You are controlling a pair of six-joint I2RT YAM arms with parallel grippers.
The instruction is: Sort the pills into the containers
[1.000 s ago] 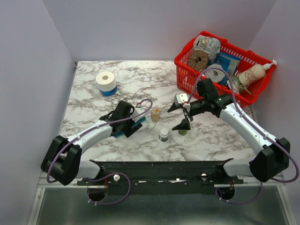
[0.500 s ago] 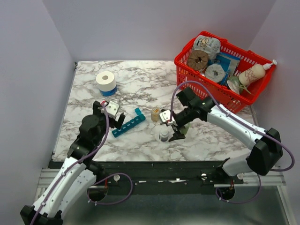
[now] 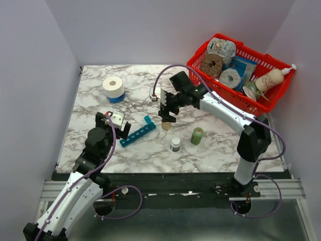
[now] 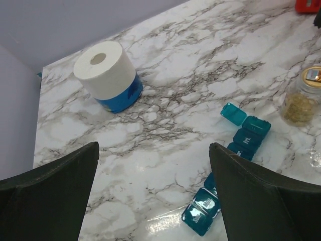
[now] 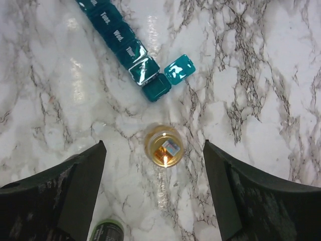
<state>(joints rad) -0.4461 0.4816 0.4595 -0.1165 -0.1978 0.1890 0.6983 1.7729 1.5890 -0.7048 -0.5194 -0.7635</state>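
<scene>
Pills sit in their little clear bottle, just beside the open end of the blue containers. Right gripper hangs over the bottle, fingers wide apart and empty. Left gripper is wide and empty too.

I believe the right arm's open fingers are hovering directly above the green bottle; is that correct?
Not quite: the right gripper, fingers open, hovers directly above the clear pill bottle, not the green bottle; the right wrist view shows it.
</scene>
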